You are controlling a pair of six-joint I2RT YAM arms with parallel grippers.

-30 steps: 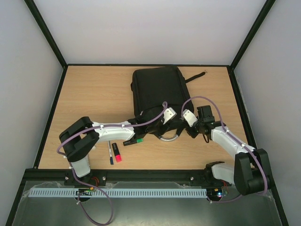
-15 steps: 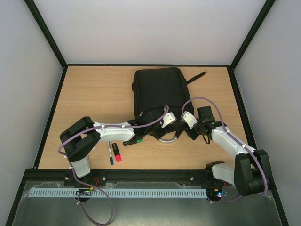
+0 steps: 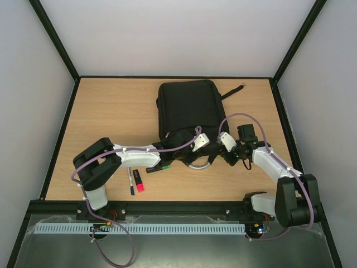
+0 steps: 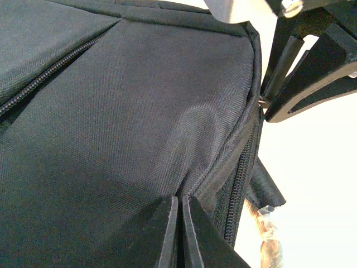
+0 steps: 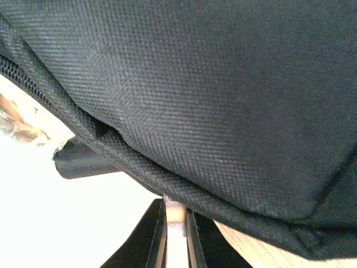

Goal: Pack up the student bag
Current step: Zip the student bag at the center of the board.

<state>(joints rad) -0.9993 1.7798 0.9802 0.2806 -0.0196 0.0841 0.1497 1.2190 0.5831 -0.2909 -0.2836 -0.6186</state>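
Note:
The student bag (image 3: pixel 187 109) is a large black backpack lying flat at the middle back of the table, with its grey loop handle (image 3: pixel 196 164) at its near end. My left gripper (image 3: pixel 188 148) is at the bag's near edge, its jaws shut and pinching a fold of the bag's fabric (image 4: pixel 179 202) beside a zip (image 4: pixel 237 184). My right gripper (image 3: pixel 221 152) is at the bag's near right corner, shut on a small metal zip pull (image 5: pixel 175 215) under the bag's edge. The left wrist view shows its fingertips (image 4: pixel 266 99) meeting at the zip.
A green-capped black marker (image 3: pixel 158 167), a pink highlighter (image 3: pixel 139 180) and a thin pen (image 3: pixel 131 182) lie on the wooden table near the left arm. A black strap (image 3: pixel 234 91) trails from the bag's far right. Black frame rails edge the table.
Both wrists have shifted slightly toward the near edge, the right one a little to the right. The bag's near edge has moved slightly with them. The left gripper has closed; the right grip is almost unchanged.

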